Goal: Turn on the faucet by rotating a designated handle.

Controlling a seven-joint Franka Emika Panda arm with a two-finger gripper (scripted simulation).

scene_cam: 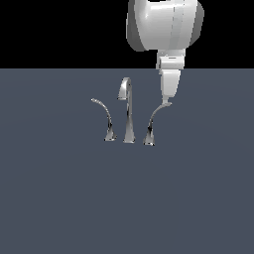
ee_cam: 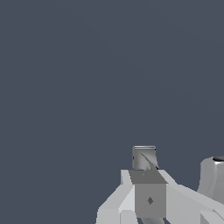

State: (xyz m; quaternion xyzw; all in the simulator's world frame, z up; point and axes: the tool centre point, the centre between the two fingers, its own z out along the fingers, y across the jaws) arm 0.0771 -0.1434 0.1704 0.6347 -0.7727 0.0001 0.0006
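1. Leftmost in the exterior view, well to the left of the spout: the twin lever, arcing away leftward. Not the target; best left untouched.

2. In the middle: the tall hooked spout, the landmark of the faucet standing on the grey counter. Best kept clear of during any sweep, since the arm comes down just to its right.

3. Just right of the spout: the handle, flared base on the counter, thin tip curving up and rightward, away from the spout.

4. At that tip, right of the spout and above the handle's base: the end effector, hanging straight down, its lower end touching or nearly touching the lever's tip. Spread or pressed together: close together; the exterior view shows it side-on, but the wrist view shows both fingers at the bottom, with the handle's chrome just beyond them.

5. Judged step: engaging the tip to swing the lever about its base.

6. To do it well: push near the tip for leverage, follow an arc centred on the base rather than a straight line, and hold height steady so the thin chrome does not slip out from the contact.
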